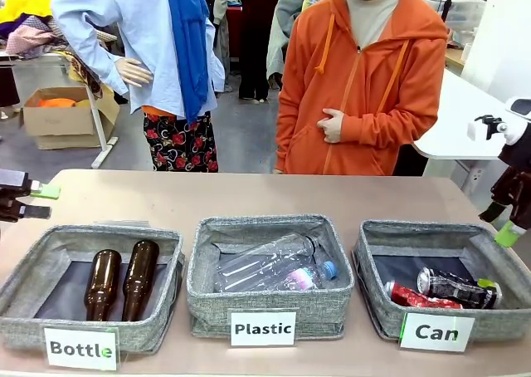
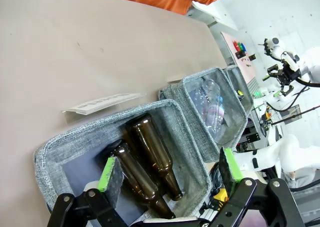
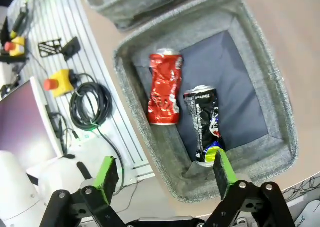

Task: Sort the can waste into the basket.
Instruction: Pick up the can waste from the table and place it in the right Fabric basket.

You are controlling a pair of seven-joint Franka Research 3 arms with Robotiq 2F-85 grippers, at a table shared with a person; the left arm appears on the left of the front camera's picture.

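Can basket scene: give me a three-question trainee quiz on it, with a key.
1. True or false: both cans lie inside the Can basket.
2. Which can lies nearer the labelled front wall: A) the red can B) the black can?
3. Fill in: the right hand hangs above the basket, empty, with its jaws ____.

Key: 1 true; 2 A; 3 open.
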